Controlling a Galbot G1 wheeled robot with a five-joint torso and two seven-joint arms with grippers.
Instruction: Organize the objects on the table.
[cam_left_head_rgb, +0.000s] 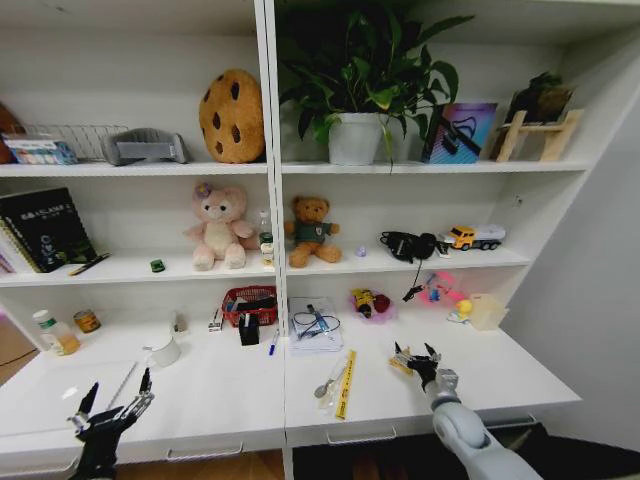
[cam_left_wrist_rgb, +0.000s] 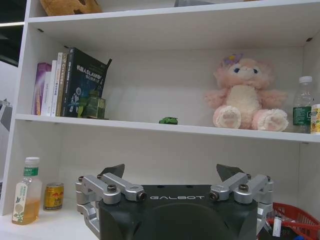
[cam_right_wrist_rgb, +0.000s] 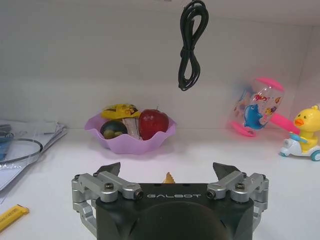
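Ruler (cam_left_head_rgb: 346, 384) lies yellow on the table (cam_left_head_rgb: 500, 375), just left of the right gripper (cam_left_head_rgb: 417, 357), whose fingers spread wide and empty over a small yellow piece (cam_right_wrist_rgb: 169, 177). Centre the fingers over that piece before closing, I judge; the left gripper (cam_left_head_rgb: 110, 400) hangs open and empty well left of the ruler.

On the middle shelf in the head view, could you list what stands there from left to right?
Black book → tiny green toy → pink plush → small bottles → brown teddy bear → black headphones → toy truck.
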